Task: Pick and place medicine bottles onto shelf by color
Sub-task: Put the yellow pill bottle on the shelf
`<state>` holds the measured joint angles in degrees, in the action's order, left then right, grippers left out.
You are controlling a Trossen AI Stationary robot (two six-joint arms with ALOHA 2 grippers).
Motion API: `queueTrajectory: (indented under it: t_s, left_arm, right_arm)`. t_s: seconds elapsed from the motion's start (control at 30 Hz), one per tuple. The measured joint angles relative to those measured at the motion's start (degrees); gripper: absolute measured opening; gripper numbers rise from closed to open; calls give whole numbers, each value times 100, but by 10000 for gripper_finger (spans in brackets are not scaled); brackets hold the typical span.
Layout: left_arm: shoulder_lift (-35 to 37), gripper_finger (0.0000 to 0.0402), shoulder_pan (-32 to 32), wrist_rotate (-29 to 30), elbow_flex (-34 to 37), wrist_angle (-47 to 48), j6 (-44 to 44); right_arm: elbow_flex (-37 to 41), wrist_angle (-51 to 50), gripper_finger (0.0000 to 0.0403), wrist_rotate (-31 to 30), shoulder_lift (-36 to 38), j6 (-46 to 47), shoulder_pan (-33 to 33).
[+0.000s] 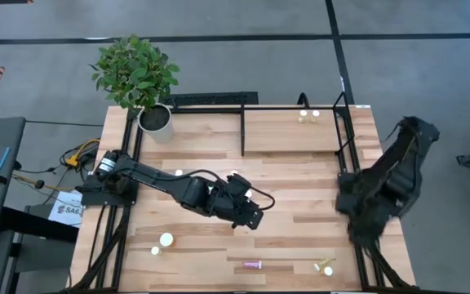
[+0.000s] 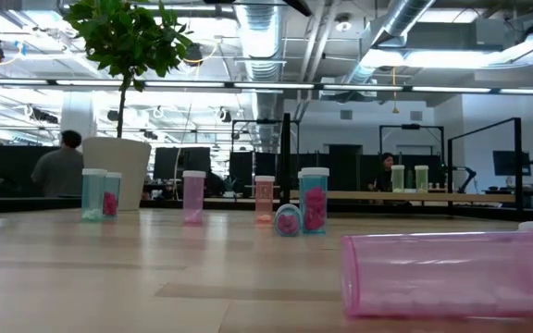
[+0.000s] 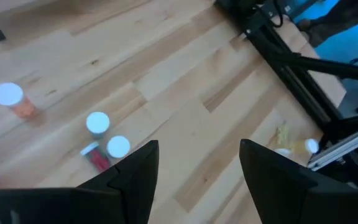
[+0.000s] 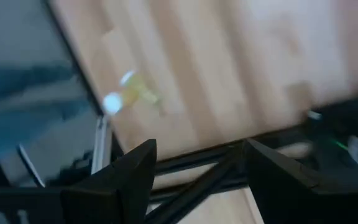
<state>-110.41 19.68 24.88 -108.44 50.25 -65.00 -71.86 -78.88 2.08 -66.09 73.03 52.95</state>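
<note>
So the left hand (image 1: pixel 250 214) is out over the middle of the worktop (image 1: pixel 300 196), jaws spread wide with nothing between them. The right hand (image 4: pixel 197 180) is moving fast at the right edge of the high view, also wide and empty, passing over the black frame rail.

The medicine bottles are scattered everywhere. Two pale ones already stand on the shelf (image 1: pixel 288 131) at the upper right of the high view (image 1: pixel 308 116). A pink bottle (image 1: pixel 253 265) lies on its side near the bottom centre, a yellow one (image 1: pixel 325 266) is tipped over at the lower right, and a white-capped pair (image 1: pixel 163 242) sits lower left. More caps show right under and beside the left arm.

What I'd worry about:
- The toppled bottles are round, so a slightly off-centre pinch will probably just send them rolling, maybe off the front edge.
- In the left wrist view there's a tight cluster of caps (image 3: pixel 107 134) close together, so going for one likely knocks over its neighbours.
- The left arm's elbow sweeps low over the standing bottles; a careless swing toward the shelf could bowl them over.
- The shelf's black frame posts are easy to clip on the way in.
</note>
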Motion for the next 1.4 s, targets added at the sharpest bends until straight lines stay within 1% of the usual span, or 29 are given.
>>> queueTrajectory:
  t_s: [0.1, 0.2, 0.3, 0.43, 0.57, 0.67, 0.8, 0.97, 1.2, 1.33, 1.4]
  left_arm:
    - [0, 210, 0, -43, 0, 72, 177]
    - [0, 210, 0, -85, 0, 162, 377]
    - [-1, 210, 0, -207, 0, 242, 636]
    - [-2, 210, 1, -280, 0, 387, 997]
    - [-2, 210, 22, -235, 0, 550, 1354]
    - [-2, 210, 22, -188, 0, 677, 1383]
    - [-2, 210, 30, -190, 0, 768, 1423]
    - [-2, 210, 42, -172, 0, 870, 1380]
    - [-2, 210, 56, -105, 0, 890, 1326]
    - [-4, 210, 79, -8, 2, 890, 1275]
    - [-4, 210, 83, 67, 2, 890, 1274]
  right_arm:
    - [5, 862, 260, 16, -306, -64, 423]
    - [3, 1598, 260, 12, -656, 180, 652]
    - [1, 1863, 260, -10, -968, 212, 786]
    - [1, 1949, 260, -43, -1509, 197, 1020]
    - [1, 2586, 260, -23, -2086, 155, 1173]
    - [-1, 2959, 260, 114, -2459, 182, 1189]
    - [-4, 2891, 260, 149, -2762, 262, 1167]
    - [-6, 2414, 260, -10, -2804, 393, 1088]
    - [-6, 2617, 260, -359, -2804, 322, 989]
    - [-6, 2621, 260, -395, -2804, 321, 953]
    - [-6, 2627, 260, -519, -2804, 338, 953]
